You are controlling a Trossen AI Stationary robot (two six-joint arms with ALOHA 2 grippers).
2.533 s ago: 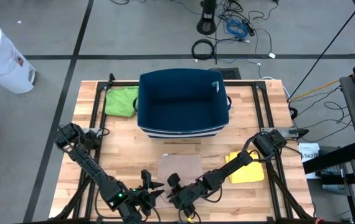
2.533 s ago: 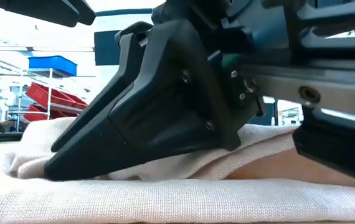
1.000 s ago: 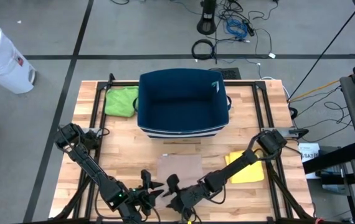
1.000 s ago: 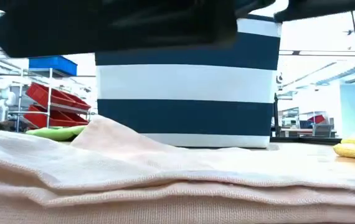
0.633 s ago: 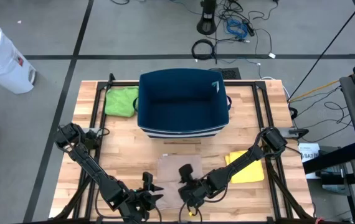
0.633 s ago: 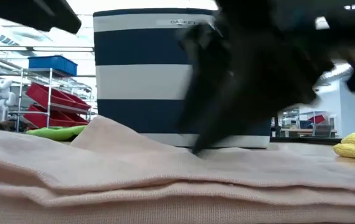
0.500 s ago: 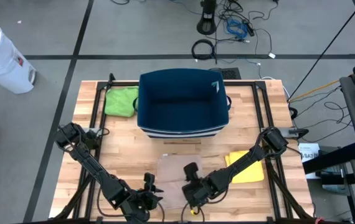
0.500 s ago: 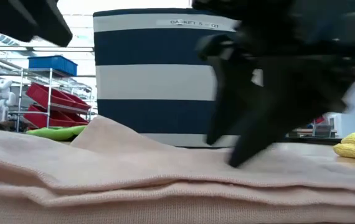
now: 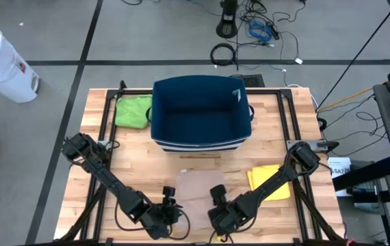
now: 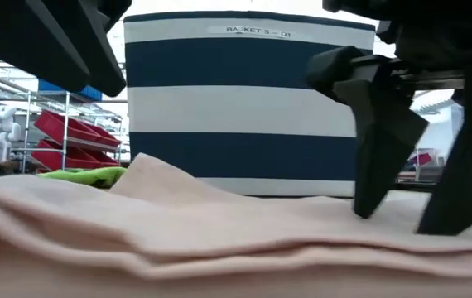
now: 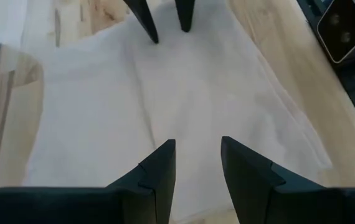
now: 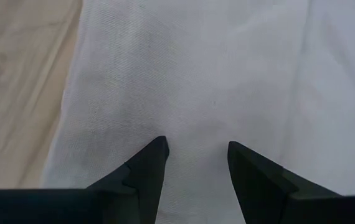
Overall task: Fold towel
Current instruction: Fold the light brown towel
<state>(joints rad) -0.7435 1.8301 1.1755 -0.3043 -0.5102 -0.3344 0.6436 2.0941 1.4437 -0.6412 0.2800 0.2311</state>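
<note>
The pale pink towel (image 9: 195, 186) lies folded in several layers on the wooden table, in front of the basket. My right gripper (image 10: 395, 222) stands open on the towel's right part, pointing steeply down; the left wrist view shows it too (image 11: 168, 34). My left gripper (image 11: 196, 146) is open and slants down over the towel's (image 11: 196, 93) near left part; I cannot tell whether it touches the cloth. In the high view the left gripper (image 9: 170, 198) and the right gripper (image 9: 217, 195) flank the towel's near half. My right gripper sets its two spread fingertips (image 10: 360, 211) on the towel's top layer (image 10: 327, 217), right of its middle. The fingers come steeply from above. Nothing is pinched between them, and the towel lies flat on the table.
A navy and white striped basket (image 9: 202, 113) stands behind the towel. A green cloth (image 9: 133, 111) lies at the far left beside it. A yellow cloth (image 9: 270, 181) lies right of the towel. Black frame rails (image 9: 106, 130) run along the table's sides.
My right gripper has swung from the towel's near left corner toward the table's right, tipped to point steeply down and come down onto the towel. My left gripper has turned and shifted a little toward the towel.
</note>
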